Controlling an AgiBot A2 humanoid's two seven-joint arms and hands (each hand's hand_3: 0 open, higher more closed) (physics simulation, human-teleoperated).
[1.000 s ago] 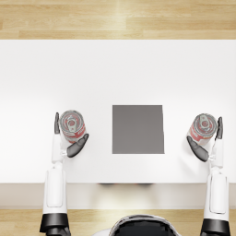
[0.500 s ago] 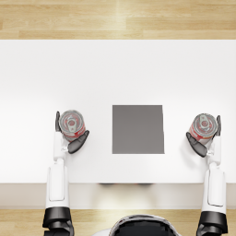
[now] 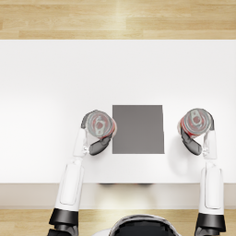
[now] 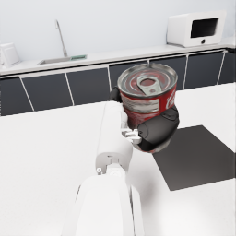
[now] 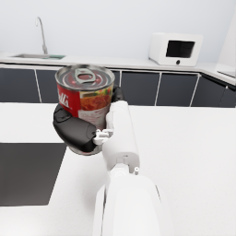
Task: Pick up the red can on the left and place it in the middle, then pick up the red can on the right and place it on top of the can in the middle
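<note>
The left can carries a red label with a white band and some pale marking on its side, too blurred to read; its silver lid shows a pull tab. The right can has a red label with white lettering that cannot be made out beside a picture of orange-red food (the lid has a pull tab too). The left hand grips the left can, dark fingers wrapped round its lower body, and in the head view that can sits just beside the left edge of the dark mat, its rim about touching that edge. The right hand holds the right can, which in the head view lies near the mat's right edge but apart from it; whether either can rests on the table or is raised cannot be told. The mat is a dark grey rectangle lying flat on a white table. Beyond the table runs a light wooden floor. The wrist views show a white counter over dark cabinets, with a sink and tall tap, and a white microwave.
</note>
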